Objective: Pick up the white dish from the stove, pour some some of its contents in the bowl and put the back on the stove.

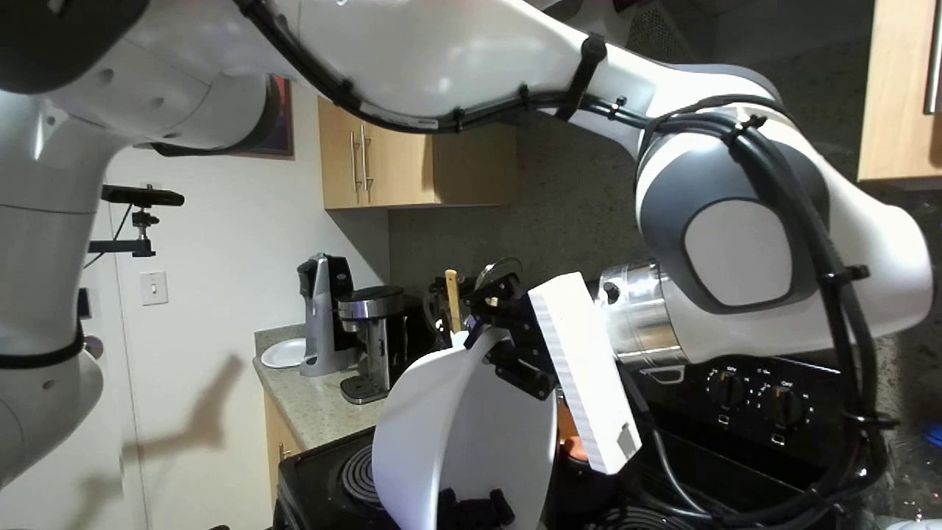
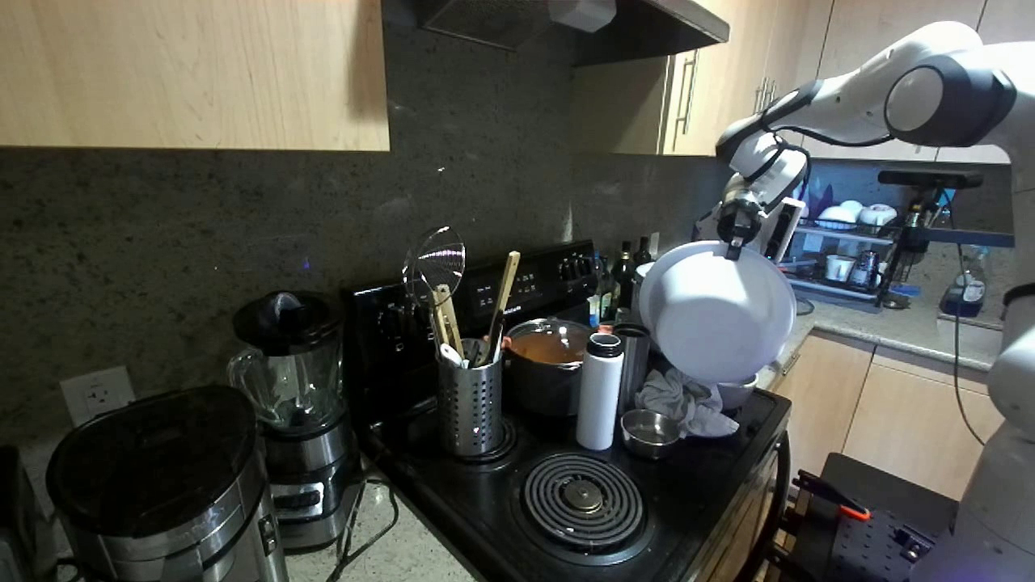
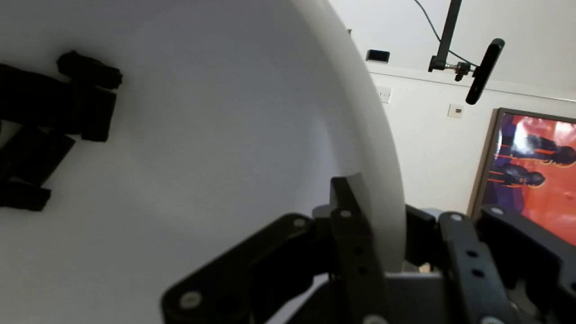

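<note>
Runs in an exterior view from the coffee maker (image 2: 158,465) at far left, past the blender (image 2: 295,396), to the stove (image 2: 687,485), with the utensil holder (image 2: 471,412), pot (image 2: 540,390), white bottle (image 2: 600,396) and towel (image 2: 687,406) on top. Holds the white dish (image 2: 716,323) farther right, in the air off the stove and tipped steeply on its side, with dark pieces (image 3: 96,112) inside, a pale bowl (image 2: 737,395) partly hidden below and the gripper (image 3: 382,213) clamped on its rim from both faces. Ends at right with the dish rack (image 2: 845,249) and the arm (image 2: 1011,396)
</note>
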Motion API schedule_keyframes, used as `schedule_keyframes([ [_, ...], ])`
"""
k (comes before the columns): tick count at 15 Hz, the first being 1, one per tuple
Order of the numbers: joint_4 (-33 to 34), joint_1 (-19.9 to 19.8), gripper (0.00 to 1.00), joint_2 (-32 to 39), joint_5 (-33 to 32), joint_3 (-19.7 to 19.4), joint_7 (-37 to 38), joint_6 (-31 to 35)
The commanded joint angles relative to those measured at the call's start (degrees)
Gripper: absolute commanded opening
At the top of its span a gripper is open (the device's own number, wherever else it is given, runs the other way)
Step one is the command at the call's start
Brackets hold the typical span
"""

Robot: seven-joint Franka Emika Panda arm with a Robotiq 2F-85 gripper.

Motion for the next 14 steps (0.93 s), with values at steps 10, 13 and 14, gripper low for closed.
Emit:
schedule_keyframes([
  [10, 4.8, -2.6, 0.02, 3.0, 3.2, 0.8, 0.6, -8.9],
  [13, 6.8, -3.2, 0.02, 4.2, 3.1, 0.9, 0.3, -11.0],
  [14, 7.5, -3.3, 0.02, 4.6, 2.9, 0.9, 0.4, -11.5],
])
